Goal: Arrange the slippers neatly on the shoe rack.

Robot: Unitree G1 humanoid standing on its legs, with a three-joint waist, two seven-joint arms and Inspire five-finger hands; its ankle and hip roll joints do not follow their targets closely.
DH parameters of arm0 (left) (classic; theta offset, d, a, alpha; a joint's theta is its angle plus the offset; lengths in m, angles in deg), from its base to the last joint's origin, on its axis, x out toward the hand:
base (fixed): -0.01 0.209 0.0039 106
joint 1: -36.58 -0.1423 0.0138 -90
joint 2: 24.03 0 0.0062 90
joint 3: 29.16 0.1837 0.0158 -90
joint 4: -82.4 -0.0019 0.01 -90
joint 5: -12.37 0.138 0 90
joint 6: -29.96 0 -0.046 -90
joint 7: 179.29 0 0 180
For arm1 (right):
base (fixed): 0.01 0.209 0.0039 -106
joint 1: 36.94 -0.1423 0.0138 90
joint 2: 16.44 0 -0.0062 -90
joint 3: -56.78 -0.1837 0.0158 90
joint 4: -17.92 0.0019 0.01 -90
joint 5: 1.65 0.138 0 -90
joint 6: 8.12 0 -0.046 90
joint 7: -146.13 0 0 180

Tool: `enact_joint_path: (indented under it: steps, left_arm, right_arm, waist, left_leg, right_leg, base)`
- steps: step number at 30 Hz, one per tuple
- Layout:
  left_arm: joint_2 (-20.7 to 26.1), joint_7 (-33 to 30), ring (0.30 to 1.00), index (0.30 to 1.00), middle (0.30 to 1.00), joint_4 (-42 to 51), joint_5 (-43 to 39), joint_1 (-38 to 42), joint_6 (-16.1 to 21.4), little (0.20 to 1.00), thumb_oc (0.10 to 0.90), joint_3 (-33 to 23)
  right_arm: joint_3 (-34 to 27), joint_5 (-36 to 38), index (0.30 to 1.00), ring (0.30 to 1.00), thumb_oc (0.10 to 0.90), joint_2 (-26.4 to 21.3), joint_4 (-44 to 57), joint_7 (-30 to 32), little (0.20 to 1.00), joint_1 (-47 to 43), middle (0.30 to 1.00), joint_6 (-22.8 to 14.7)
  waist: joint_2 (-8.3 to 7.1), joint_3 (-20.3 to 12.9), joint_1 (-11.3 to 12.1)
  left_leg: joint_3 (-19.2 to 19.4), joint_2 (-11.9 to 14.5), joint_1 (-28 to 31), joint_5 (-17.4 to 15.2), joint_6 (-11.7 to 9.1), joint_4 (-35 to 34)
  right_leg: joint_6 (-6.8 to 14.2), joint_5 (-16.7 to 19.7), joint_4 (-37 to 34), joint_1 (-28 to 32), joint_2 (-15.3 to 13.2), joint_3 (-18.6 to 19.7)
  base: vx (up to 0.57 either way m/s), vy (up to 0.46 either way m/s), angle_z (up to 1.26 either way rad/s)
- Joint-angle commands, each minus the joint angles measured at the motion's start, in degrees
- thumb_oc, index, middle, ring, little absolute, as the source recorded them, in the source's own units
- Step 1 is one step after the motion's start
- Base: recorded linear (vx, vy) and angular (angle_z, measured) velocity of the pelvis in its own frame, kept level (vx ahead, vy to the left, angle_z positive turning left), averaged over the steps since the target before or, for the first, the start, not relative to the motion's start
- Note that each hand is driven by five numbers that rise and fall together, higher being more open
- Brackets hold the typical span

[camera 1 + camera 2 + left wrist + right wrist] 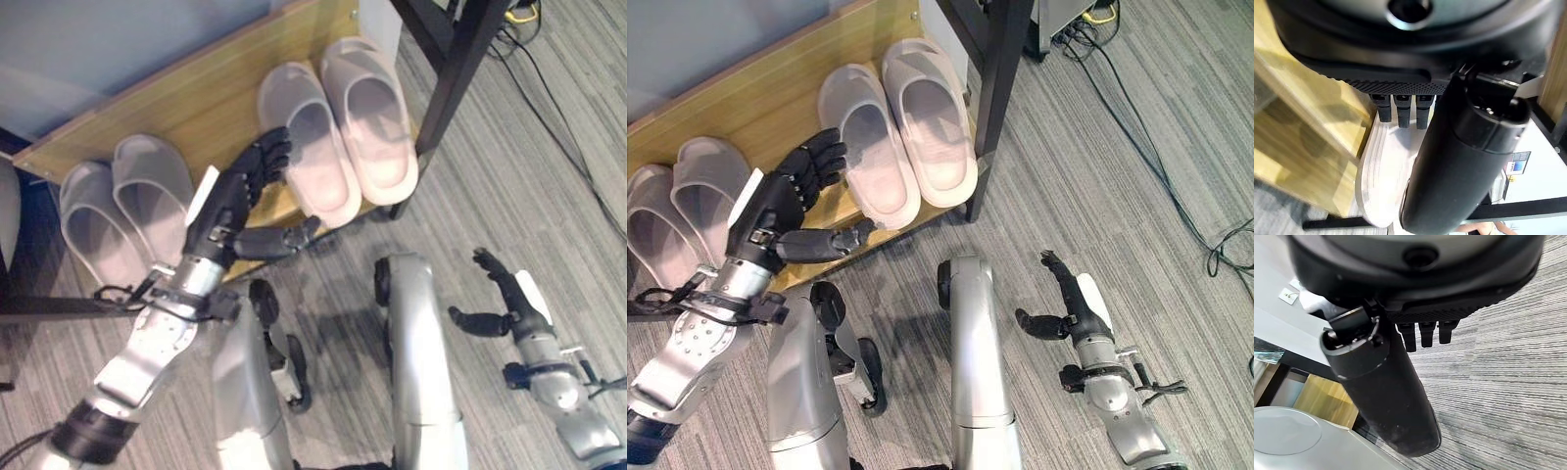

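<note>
Slippers looked nearly sorted: the left hand [238, 201], fingers straight and holding nothing, touched the nearer one of the right pair [338, 127], the left pair [122, 211] lay alongside on the shoe rack [196, 108], the right hand [509, 299] hung relaxed over the floor

A wooden shoe rack shelf [196, 108] runs from the near left to the far right, with four slippers on it. One pair of slippers [125, 211] lies side by side at its left end. A second pair of slippers [343, 127] lies side by side at its right end, touching each other. The left hand [235, 201] sits between the two pairs, its fingertips at the left slipper of the right pair. A dark table leg [456, 78] stands just right of the shelf. The right hand [505, 294] hangs over the carpet floor [549, 196], well right of the rack.
</note>
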Motion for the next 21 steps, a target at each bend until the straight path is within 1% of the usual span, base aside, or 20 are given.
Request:
enact_joint_path:
  steps: [1,3,4,5,6,8,9,10,11,12,13,14,15,17,18,19,20,21]
  left_arm:
    - [2.75,-1.96,0.9,0.9,0.9,8.27,-1.59,-2.15,9.49,0.9,0.8,-8.55]
    - [0.92,-1.8,0.9,0.9,0.9,9.9,-0.97,-6.24,9.65,0.9,0.8,-10.78]
    - [0.89,-1.8,0.9,0.9,0.9,10.01,-0.97,-6.38,9.6,0.9,0.8,-10.94]
    - [-0.79,-1.55,0.9,0.9,0.9,10.71,-0.86,-8.53,10.15,0.9,0.8,-11.64]
    - [-1.51,-1.38,0.9,0.9,0.9,10.92,-0.63,-8.98,10.37,0.9,0.8,-11.75]
    - [-2.8,-1.06,0.9,0.9,0.9,11.03,-0.59,-8.35,10.8,0.9,0.8,-11.63]
    - [-3.74,-0.73,0.9,0.9,0.9,10.8,-0.49,-7.28,10.81,0.9,0.8,-11.28]
    - [-3.74,-0.72,0.9,0.9,0.9,10.7,-0.47,-7.08,10.83,0.9,0.8,-11.28]
    - [-5.06,-0.11,0.9,0.9,0.9,9.68,0.93,-4.83,10.7,0.9,0.8,-10.38]
    - [-5.7,0.03,0.9,0.9,0.9,8.79,1.62,-3.46,10.87,0.9,0.8,-9.39]
    - [-6.44,-0.21,0.9,0.9,0.9,7.93,3.75,-2.1,11.18,0.9,0.8,-8.9]
    - [-7.38,-0.42,0.9,0.9,0.9,7.06,6.14,-1.43,11.35,0.9,0.8,-7.98]
    - [-9.02,-0.25,0.9,0.9,0.9,6.06,7.22,-1.47,11.51,0.9,0.8,-5.86]
    - [-9.78,-0.08,0.9,0.9,0.9,3.5,9.92,-1.27,11.22,0.9,0.8,-2.98]
    - [-10.72,0.16,0.9,0.9,0.9,1.33,10.12,-1.39,11.04,0.9,0.8,-0.83]
    - [-10.72,0.16,0.9,0.9,0.9,1.31,10.12,-1.37,11.05,0.9,0.8,-0.82]
    - [-10.54,0.45,0.9,0.9,0.9,-2.41,13.51,-2.13,10.78,0.9,0.8,2.15]
    - [-11.07,0.88,0.9,0.9,0.9,-4.7,13.62,-2.12,10.96,0.9,0.8,3.71]
  right_arm:
    - [-5.27,-2.52,0.9,0.9,0.8,-3.03,7.33,2.31,0.9,0.6,0.9,-5.65]
    - [-5.27,-2.72,0.9,0.9,0.8,-2.49,7.24,2.53,0.9,0.96,0.9,-5.82]
    - [-5.19,-2.72,0.9,0.9,0.8,-2.51,7.24,2.53,0.9,0.88,0.9,-5.82]
    - [-5.19,-2.86,0.9,0.9,0.8,-2.06,6.93,2.74,0.9,1.02,0.9,-5.98]
    - [-5.06,-3.03,0.9,0.9,0.8,-1.91,6.4,3.1,0.9,0.67,0.9,-6.17]
    - [-4.55,-3.56,0.9,0.9,0.8,-1.78,5.12,3.74,0.9,-1.51,0.9,-6.22]
    - [-4.38,-3.87,0.9,0.9,0.8,-1.64,4.19,4.16,0.9,-3.56,0.9,-6.26]
    - [-4.31,-3.88,0.9,0.9,0.8,-1.64,3.99,4.21,0.9,-3.84,0.9,-6.33]
    - [-4.34,-4.61,0.9,0.9,0.8,-1.27,2.64,4.63,0.9,-7.18,0.9,-6.26]
    - [-4.23,-5.08,0.9,0.9,0.8,-1.35,2.13,4.86,0.9,-8.85,0.9,-6.25]
    - [-4.38,-6.03,0.9,0.9,0.8,-1.69,1.09,5.45,0.9,-10.75,0.9,-6.26]
    - [-4.18,-7.87,0.9,0.9,0.8,-2.19,0.44,5.76,0.9,-12.04,0.9,-5.96]
    - [-3.53,-9.32,0.9,0.9,0.8,-2.36,-0.08,6.1,0.9,-12.76,0.9,-6.07]
    - [-2.48,-11.63,0.9,0.9,0.8,-2.86,-0.98,6.64,0.9,-13.52,0.9,-5.99]
    - [-1.28,-12.57,0.9,0.9,0.8,-2.7,-1.52,6.58,0.9,-13.82,0.9,-5.9]
    - [-1.28,-12.57,0.9,0.9,0.8,-2.71,-1.53,6.58,0.9,-13.83,0.9,-5.91]
    - [0.59,-13.96,0.9,0.9,0.8,-2.57,-2.44,6.54,0.9,-13.73,0.9,-5.9]
    - [1.89,-14.23,0.9,0.9,0.8,-2.06,-2.85,6.12,0.9,-14.29,0.9,-5.71]
  waist:
    - [-0.44,-1.7,3.44]
    - [-0.59,-1.7,4.0]
    - [-0.63,-1.7,3.92]
    - [-0.81,-1.7,4.65]
    - [-1.03,-1.7,5.04]
    - [-1.7,-1.7,5.85]
    - [-1.97,-1.7,6.39]
    - [-1.99,-1.7,6.32]
    - [-1.42,-1.7,7.19]
    - [-0.79,-1.7,7.36]
    - [0.23,-1.7,7.54]
    - [0.66,-1.75,7.66]
    - [1.09,-3.18,7.64]
    - [1.53,-6.35,7.58]
    - [1.8,-7.62,7.49]
    - [1.83,-7.6,7.48]
    - [1.49,-8.26,7.38]
    - [1.29,-8.38,7.22]
  left_leg:
    - [-3.99,-2.66,-2.31,2.87,0.56,-6.35]
    - [-3.99,-2.65,-2.31,3.22,0.44,-7.22]
    - [-3.96,-2.66,-2.31,3.27,0.45,-7.28]
    - [-3.94,-2.66,-2.31,3.63,0.35,-8.7]
    - [-3.67,-2.57,-2.31,3.97,0.35,-10.03]
    - [-2.36,-1.99,-2.31,4.87,0.46,-15.23]
    - [-1.8,-1.75,-2.31,6.36,0.45,-19.38]
    - [-1.7,-1.81,-2.31,6.88,0.53,-19.94]
    - [-2.26,-2.36,-2.31,9.74,0.64,-26.34]
    - [-2.73,-2.59,-2.31,11.53,0.77,-29.01]
    - [-3.49,-2.86,-2.31,13.67,0.92,-31.77]
    - [-4.03,-2.93,-2.31,15.02,1.02,-33.78]
    - [-4.55,-2.98,-2.31,16.87,1.05,-37.05]
    - [-5.13,-3.03,-2.27,19.49,1.13,-42.45]
    - [-5.59,-3.14,-0.72,21.53,0.89,-46.88]
    - [-5.61,-3.16,-0.65,21.64,0.89,-47.02]
    - [-5.95,-3.1,4.36,24.17,0.64,-54.68]
    - [-6.1,-3.31,6.94,26.21,0.57,-58.92]
  right_leg:
    - [-4.54,0.32,-1.23,2.86,-3.51,2.92]
    - [-4.7,1.15,-1.94,2.86,-3.18,2.82]
    - [-4.71,1.17,-1.99,2.86,-3.2,2.83]
    - [-4.94,1.97,-3.39,2.86,-2.96,2.74]
    - [-5.16,2.66,-4.73,2.86,-2.8,2.58]
    - [-5.38,4.08,-9.97,2.86,-2.71,2.1]
    - [-5.51,5.54,-13.97,2.88,-2.71,1.63]
    - [-5.57,5.95,-14.49,2.88,-2.78,1.62]
    - [-5.36,8.08,-21.3,3.97,-2.6,-0.13]
    - [-5.1,9.2,-24.57,4.58,-2.81,-1.47]
    - [-5.05,10.44,-28.27,5.45,-3.35,-2.99]
    - [-4.71,11.01,-30.79,5.89,-3.91,-4.25]
    - [-4.56,12.14,-34.64,6.42,-4.47,-5.93]
    - [-3.93,14.23,-40.74,7.02,-5.43,-8.19]
    - [-3.95,15.8,-45.64,9.19,-5.8,-9.48]
    - [-3.96,15.9,-45.77,9.27,-5.82,-9.53]
    - [-3.46,18.01,-53.79,14.62,-5.99,-10.94]
    - [-3.21,19.98,-58.6,17.24,-6.06,-11.8]
  base:
    - [0.0,0.0,0.0]
    - [0.0,0.0,0.0]
    - [0.0,0.0,0.0]
    - [0.0,0.0,0.0]
    - [-0.03,-0.03,0.01]
    - [-0.1,-0.006,-0.02]
    - [-0.12,0.01,-0.07]
    - [-0.21,0.043,-0.21]
    - [-0.2,0.047,-0.22]
    - [-0.25,0.071,-0.26]
    - [-0.17,0.044,-0.14]
    - [-0.16,0.032,0.03]
    - [-0.14,0.015,0.14]
    - [-0.14,0.0,0.04]
    - [-0.12,-0.02,-0.04]
    - [-0.18,-0.056,0.04]
    - [-0.19,-0.054,0.14]
    - [-0.22,-0.069,0.19]
